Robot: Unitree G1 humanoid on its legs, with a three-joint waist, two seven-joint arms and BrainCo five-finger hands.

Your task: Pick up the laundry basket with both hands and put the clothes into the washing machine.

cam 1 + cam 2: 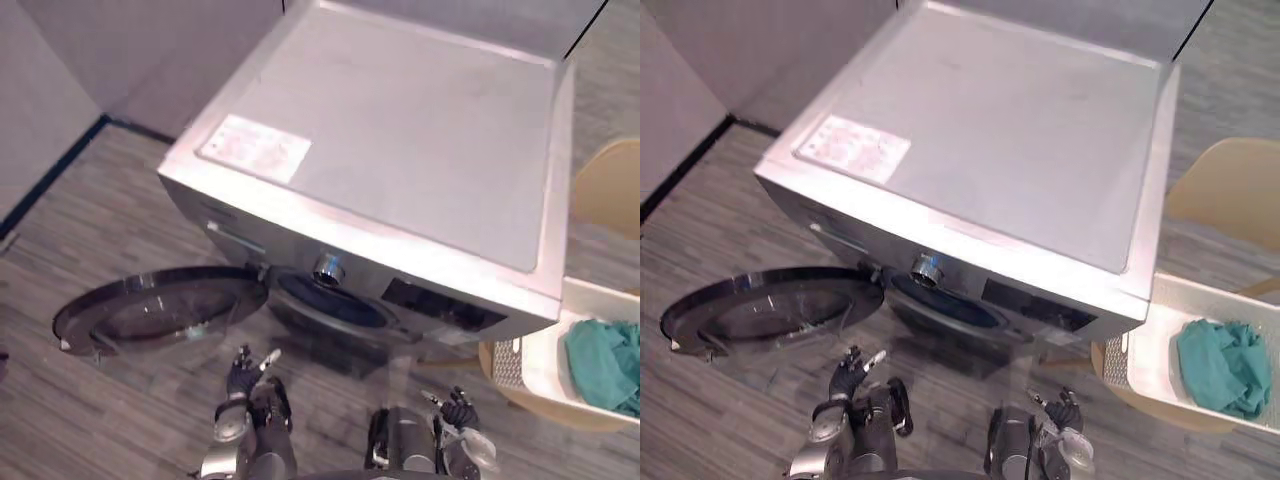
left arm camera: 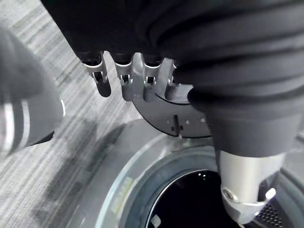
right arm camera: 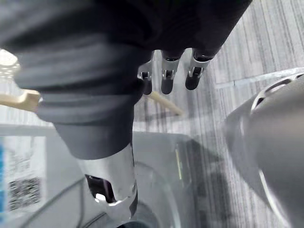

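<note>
Eye views: washing machine [image 1: 400,150] straight ahead. Its round door [image 1: 160,310] is swung open to my left, w/ the drum opening [image 1: 330,302] exposed. My left hand [image 1: 243,372] and right hand [image 1: 458,410] are low in front of it, both w/ fingers loose, nothing held. Laundry basket [image 1: 1160,340] sits on a tan chair [image 1: 1230,190] right of the machine, teal clothes [image 1: 1225,365] inside, well apart from both hands.

Left wrist view: fingers [image 2: 102,83] relaxed, empty, dark drum opening past them.

Right wrist view: fingers [image 3: 167,80] relaxed, empty, over grey plank floor [image 3: 266,42].
</note>
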